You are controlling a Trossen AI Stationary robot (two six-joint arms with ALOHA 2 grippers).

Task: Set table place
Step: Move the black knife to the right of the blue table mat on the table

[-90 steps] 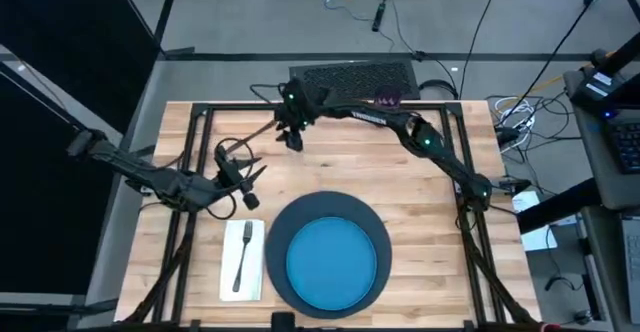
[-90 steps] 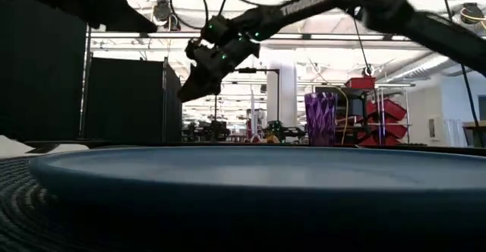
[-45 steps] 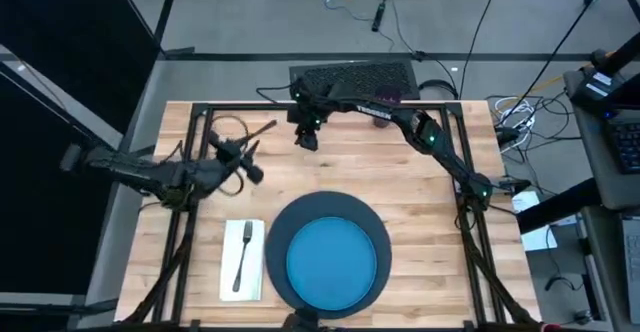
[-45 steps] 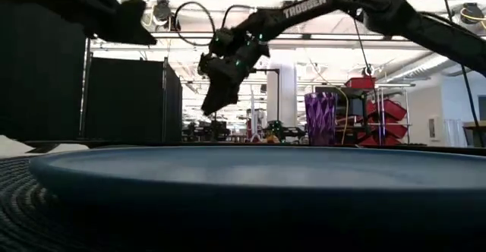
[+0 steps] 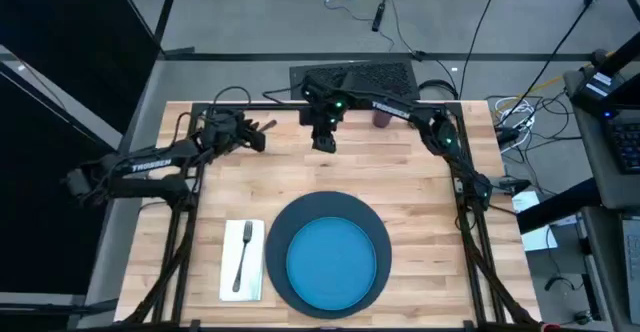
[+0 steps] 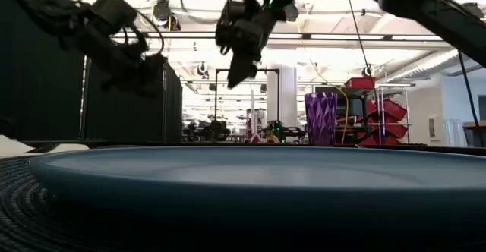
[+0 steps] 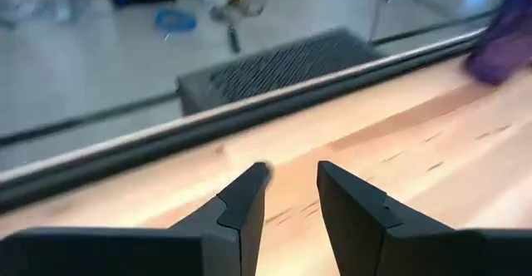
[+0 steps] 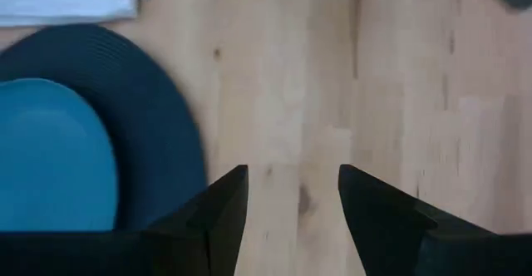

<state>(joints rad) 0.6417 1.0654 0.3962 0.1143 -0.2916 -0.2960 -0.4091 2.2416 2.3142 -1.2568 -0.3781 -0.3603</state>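
Purple cup [image 5: 383,118] stands at the table's [image 5: 430,212] far edge, right of the right gripper [image 5: 323,142], which hangs empty, fingers parted. Left gripper [image 5: 257,134], also parted and empty, sits far-left. Blue plate [image 5: 331,263], navy disc [image 5: 283,227], napkin [image 5: 252,234] and fork [image 5: 240,257] are placed; next, I'd approach the cup level, gripping low

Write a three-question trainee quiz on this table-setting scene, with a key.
1. True or false: the fork lies on the napkin.
2. The purple cup stands: A) on the blue plate; B) near the table's far edge; C) on the napkin.
3. What does the right gripper hold?

Key:
1. True.
2. B.
3. Nothing; its fingers are open over bare wood. The left gripper is open and empty too.
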